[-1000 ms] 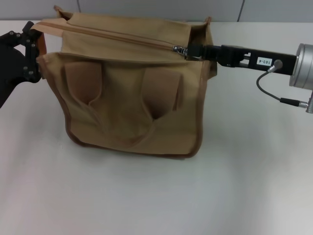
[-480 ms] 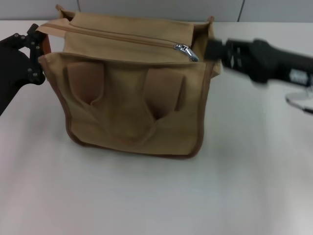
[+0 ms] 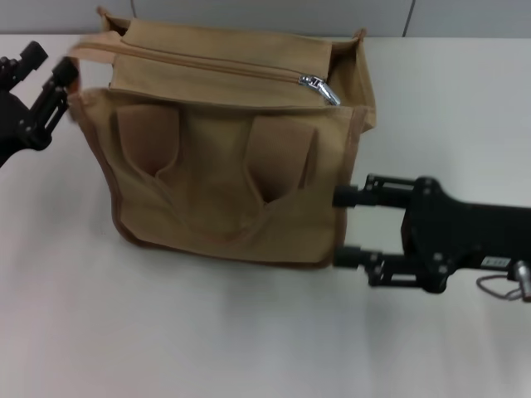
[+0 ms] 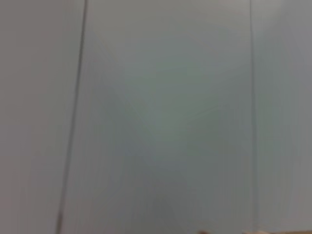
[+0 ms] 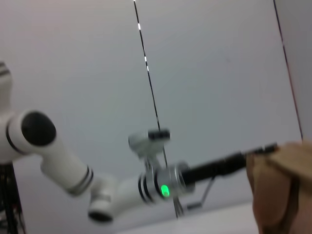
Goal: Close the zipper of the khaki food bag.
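The khaki food bag (image 3: pixel 224 166) stands on the white table, its two strap handles facing me. The zipper (image 3: pixel 207 65) runs across the top panel, and its silver pull tab (image 3: pixel 320 86) lies free near the bag's right end. My right gripper (image 3: pixel 342 227) is open and empty at the bag's lower right side, fingertips (image 3: pixel 347 197) right at the trim. My left gripper (image 3: pixel 53 63) is open beside the bag's upper left corner. The right wrist view shows the left arm reaching to the bag's (image 5: pixel 280 190) corner. The left wrist view shows only a grey wall.
The white table (image 3: pixel 207 332) stretches in front of the bag and to both sides. A grey panelled wall (image 3: pixel 274 16) runs behind it. The right arm's cable (image 3: pixel 498 286) hangs at the far right.
My right gripper has let go of the pull tab, opened, and moved level from the bag's top right to its lower right side. The left gripper has shifted slightly left and turned.
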Controlling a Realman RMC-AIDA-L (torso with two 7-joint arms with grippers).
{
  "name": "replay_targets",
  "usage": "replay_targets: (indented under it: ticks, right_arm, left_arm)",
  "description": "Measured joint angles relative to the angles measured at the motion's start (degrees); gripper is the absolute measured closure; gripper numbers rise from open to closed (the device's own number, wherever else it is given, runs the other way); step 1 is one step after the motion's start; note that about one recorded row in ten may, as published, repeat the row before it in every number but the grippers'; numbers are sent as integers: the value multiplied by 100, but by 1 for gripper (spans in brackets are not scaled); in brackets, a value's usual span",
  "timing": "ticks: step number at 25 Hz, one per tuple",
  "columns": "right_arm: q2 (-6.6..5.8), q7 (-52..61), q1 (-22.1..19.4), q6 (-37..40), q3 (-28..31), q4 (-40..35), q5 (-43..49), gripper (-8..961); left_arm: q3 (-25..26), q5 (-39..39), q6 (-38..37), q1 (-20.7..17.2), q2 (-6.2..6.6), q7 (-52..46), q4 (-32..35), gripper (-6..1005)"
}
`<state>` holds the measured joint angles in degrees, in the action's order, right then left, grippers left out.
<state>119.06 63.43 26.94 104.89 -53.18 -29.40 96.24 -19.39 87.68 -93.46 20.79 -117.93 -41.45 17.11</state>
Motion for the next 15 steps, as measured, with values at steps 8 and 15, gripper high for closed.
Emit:
replay_targets:
  ticks: [8,15]
  right_arm:
    - [16,-38,209,-445,-62,270,490,202]
    - [23,-49,338,-621,-365,398,612,202]
  left_arm:
    - [-1646,114,-292,-272,607,-2733,964,469]
    - [-1695,680,-1490,-303,901,-3386,1001,235]
